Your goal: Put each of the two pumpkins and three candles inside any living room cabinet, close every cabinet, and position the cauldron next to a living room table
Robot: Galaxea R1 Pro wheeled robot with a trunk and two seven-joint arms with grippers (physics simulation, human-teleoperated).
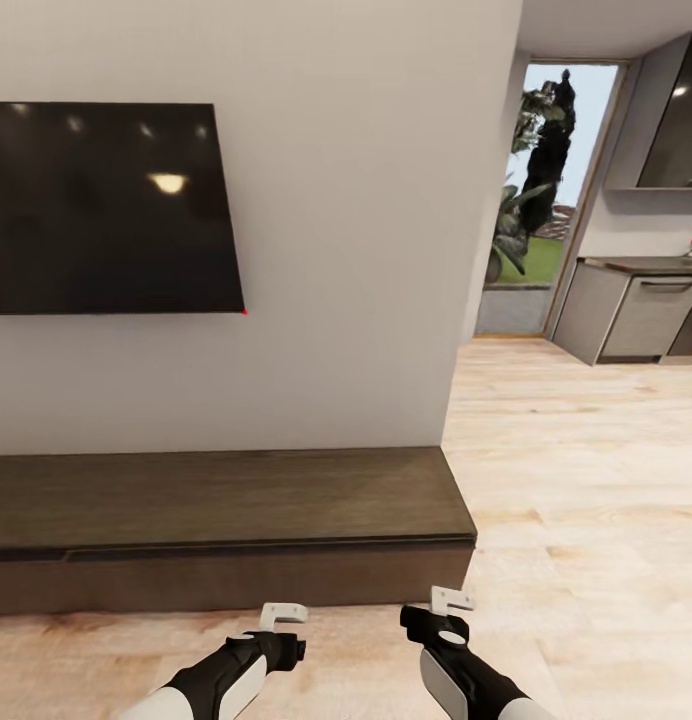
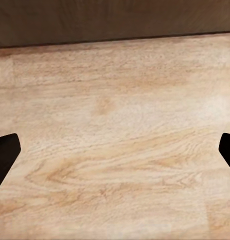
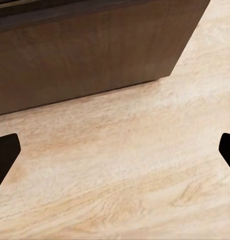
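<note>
The long low dark brown cabinet point(image 1: 226, 500) stands against the white wall just ahead of me, its flat fronts flush and shut, its top bare. My left gripper point(image 1: 283, 613) hangs open over the floor in front of it, fingertips wide apart in the left wrist view point(image 2: 115, 150), with the cabinet's base point(image 2: 115, 20) beyond. My right gripper point(image 1: 452, 600) is open too, near the cabinet's right end point(image 3: 85, 55), with nothing between its fingers point(image 3: 115, 150). The pumpkins, candles, cauldron and table are out of view.
A black TV point(image 1: 106, 210) hangs on the wall above the cabinet. The wall ends at a corner point(image 1: 481, 250). Pale wood floor point(image 1: 586, 500) runs right past it toward a glass door point(image 1: 546, 200) and grey kitchen units point(image 1: 636, 315).
</note>
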